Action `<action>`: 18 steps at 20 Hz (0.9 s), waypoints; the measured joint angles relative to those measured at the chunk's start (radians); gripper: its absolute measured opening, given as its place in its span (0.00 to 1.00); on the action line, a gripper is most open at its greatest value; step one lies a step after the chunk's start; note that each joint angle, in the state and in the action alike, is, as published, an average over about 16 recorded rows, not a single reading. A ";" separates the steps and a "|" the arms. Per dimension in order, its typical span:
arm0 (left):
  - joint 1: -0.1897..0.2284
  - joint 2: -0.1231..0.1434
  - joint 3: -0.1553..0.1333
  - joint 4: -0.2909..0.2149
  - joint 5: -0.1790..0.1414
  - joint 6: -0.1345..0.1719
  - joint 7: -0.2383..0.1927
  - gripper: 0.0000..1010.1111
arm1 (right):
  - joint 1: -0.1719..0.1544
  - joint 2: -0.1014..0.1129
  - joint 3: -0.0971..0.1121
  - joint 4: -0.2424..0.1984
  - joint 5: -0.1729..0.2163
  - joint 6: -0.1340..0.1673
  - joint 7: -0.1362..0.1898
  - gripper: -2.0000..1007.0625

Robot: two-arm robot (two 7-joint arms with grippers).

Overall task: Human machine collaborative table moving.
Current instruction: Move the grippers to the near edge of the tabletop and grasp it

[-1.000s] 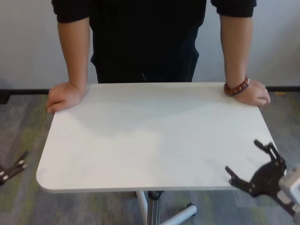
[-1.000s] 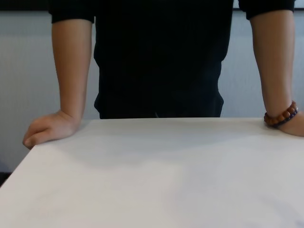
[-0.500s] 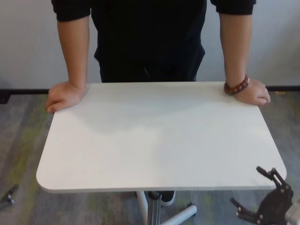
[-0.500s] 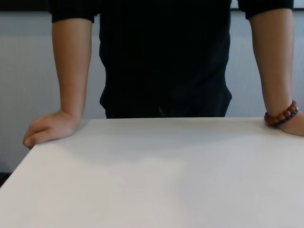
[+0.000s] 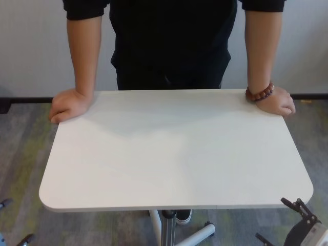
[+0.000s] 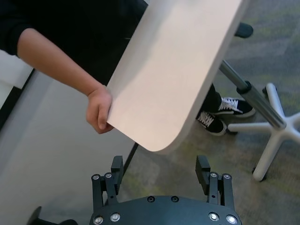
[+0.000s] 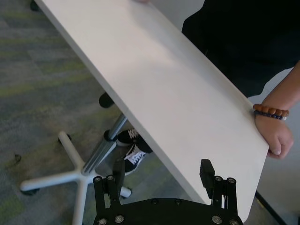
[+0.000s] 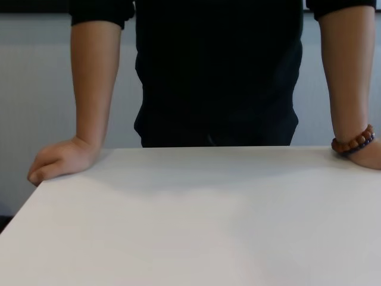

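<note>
While the person grips the tabletop's far corners, both grippers hang below its near edge, fingers spread and empty. The right gripper faces its near corner; the left gripper faces the other. Neither touches.

The table is plain matte white. The human wears a black shirt and a brown beaded bracelet. The carpet is mottled grey with yellow-green streaks.
</note>
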 joint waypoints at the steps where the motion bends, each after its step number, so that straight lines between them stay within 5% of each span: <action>1: -0.007 -0.002 0.009 0.002 0.017 0.013 -0.004 0.99 | 0.000 0.000 0.000 0.001 -0.005 0.010 0.002 1.00; 10: -0.087 -0.055 0.085 0.003 0.169 0.195 -0.023 0.99 | 0.009 -0.013 -0.012 0.010 -0.072 0.105 0.006 1.00; 18: -0.178 -0.128 0.166 0.000 0.317 0.358 -0.032 0.99 | 0.017 -0.032 -0.019 0.013 -0.135 0.152 0.003 1.00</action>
